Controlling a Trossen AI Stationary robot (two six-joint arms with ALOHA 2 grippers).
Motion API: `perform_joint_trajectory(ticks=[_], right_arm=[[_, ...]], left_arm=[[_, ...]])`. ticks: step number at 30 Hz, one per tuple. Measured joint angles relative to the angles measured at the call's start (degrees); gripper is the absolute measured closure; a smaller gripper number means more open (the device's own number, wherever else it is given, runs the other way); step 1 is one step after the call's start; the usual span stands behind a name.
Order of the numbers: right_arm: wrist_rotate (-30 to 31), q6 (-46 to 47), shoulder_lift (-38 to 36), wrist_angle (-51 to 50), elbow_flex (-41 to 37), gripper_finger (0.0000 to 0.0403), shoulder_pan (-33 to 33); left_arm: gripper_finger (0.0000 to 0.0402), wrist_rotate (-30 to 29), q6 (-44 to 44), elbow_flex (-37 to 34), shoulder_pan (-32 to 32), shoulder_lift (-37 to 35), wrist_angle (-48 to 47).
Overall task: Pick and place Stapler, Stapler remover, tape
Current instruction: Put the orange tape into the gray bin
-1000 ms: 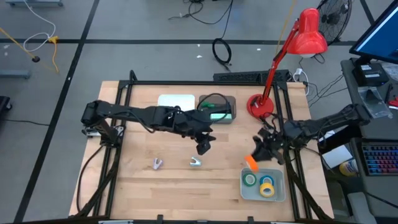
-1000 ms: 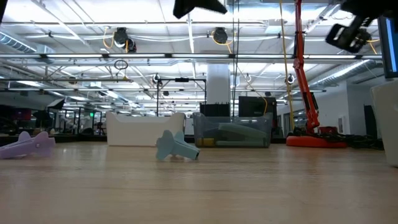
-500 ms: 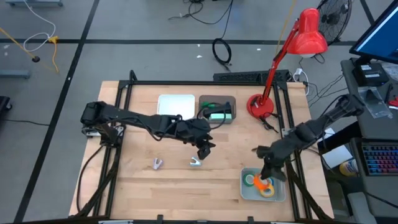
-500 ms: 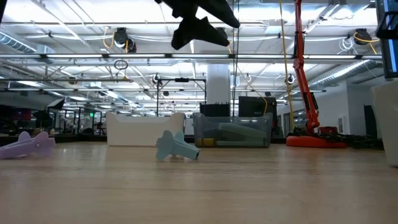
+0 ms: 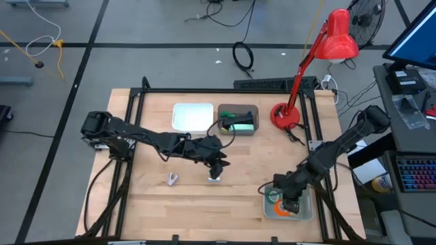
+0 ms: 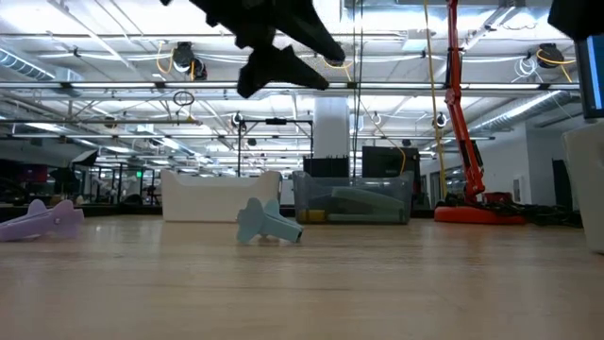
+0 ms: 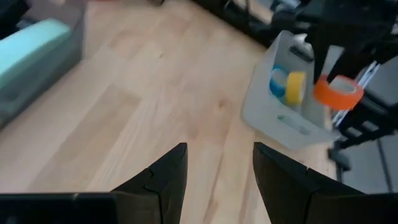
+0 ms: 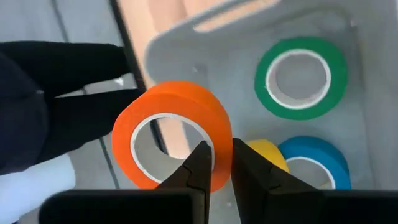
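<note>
Right gripper [image 8: 216, 163] pinches the orange tape [image 8: 171, 134] above the grey bin [image 5: 304, 211], where green [image 8: 301, 76], blue [image 8: 314, 163] and yellow [image 8: 268, 157] rolls already lie. Left gripper [image 7: 214, 163], open and empty, hovers over the teal staple remover [image 5: 214, 178]; the purple one [image 5: 172, 179] remains untouched.

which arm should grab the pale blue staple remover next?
Left. Its open gripper hangs right above the staple remover; the right gripper is shut on the orange tape over the bin.
</note>
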Motion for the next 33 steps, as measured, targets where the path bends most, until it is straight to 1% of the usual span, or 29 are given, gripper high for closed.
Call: perform_joint_trajectory(ticks=[3,5,8,10,12,14,16,18,21,23,24,25,27,29,33], right_arm=[[3.0,2.7,2.5,-0.5,0.0,0.037,0.3],[5.8,5.1,4.0,-0.6,0.0,0.037,0.2],[8.4,9.3,6.0,-1.6,0.0,0.037,0.2],[8.6,11.8,7.3,-1.1,0.0,0.037,0.2],[8.4,13.6,8.3,-1.9,0.0,0.037,0.6],[7.6,15.9,9.5,-1.5,0.0,0.037,1.0],[7.4,17.8,9.8,-2.4,0.0,0.037,1.9],[7.5,20.1,10.2,-2.0,0.0,0.037,2.0],[7.9,22.8,10.5,-4.1,0.1,0.0369,2.8],[7.9,24.7,11.0,-4.6,0.1,0.0369,2.7],[7.3,25.6,11.0,-4.5,0.1,0.0368,2.8],[6.9,26.4,10.9,-4.4,0.0,0.0366,2.8],[7.4,28.0,10.9,-3.9,0.0,0.036,2.6],[7.1,29.1,10.7,-3.4,0.0,0.0351,2.4],[6.9,29.3,10.7,-2.7,-0.1,0.0333,2.3]], left_arm=[[0.022,-1.1,-0.2,-1.5,-0.8,-1.6,1.0],[0.022,-1.7,-0.2,-3.8,-1.7,-4.5,-1.5],[0.022,-2.1,-0.9,-6.9,-3.2,-7.9,0.9],[0.022,-3.0,-1.1,-9.9,-4.5,-11.5,-0.5],[0.022,-4.5,-2.0,-12.0,-6.2,-14.3,1.7],[0.022,-7.0,-2.8,-15.1,-8.1,-18.2,-0.6],[0.022,-8.7,-3.8,-16.7,-9.8,-20.1,1.8],[0.022,-10.5,-5.1,-18.8,-11.7,-23.1,-1.3],[0.022,-12.8,-5.6,-20.4,-14.2,-24.8,0.7],[0.022,-15.1,-5.8,-21.8,-15.8,-26.4,-1.9],[0.022,-15.9,-5.9,-21.8,-16.3,-26.4,-1.7],[0.022,-16.1,-6.3,-21.6,-16.7,-26.2,-1.1],[0.022,-17.1,-6.9,-21.9,-17.6,-26.6,-3.5],[0.022,-17.2,-6.9,-21.7,-18.1,-26.4,-2.8],[0.022,-17.1,-6.9,-21.8,-19.0,-26.4,-3.2]])
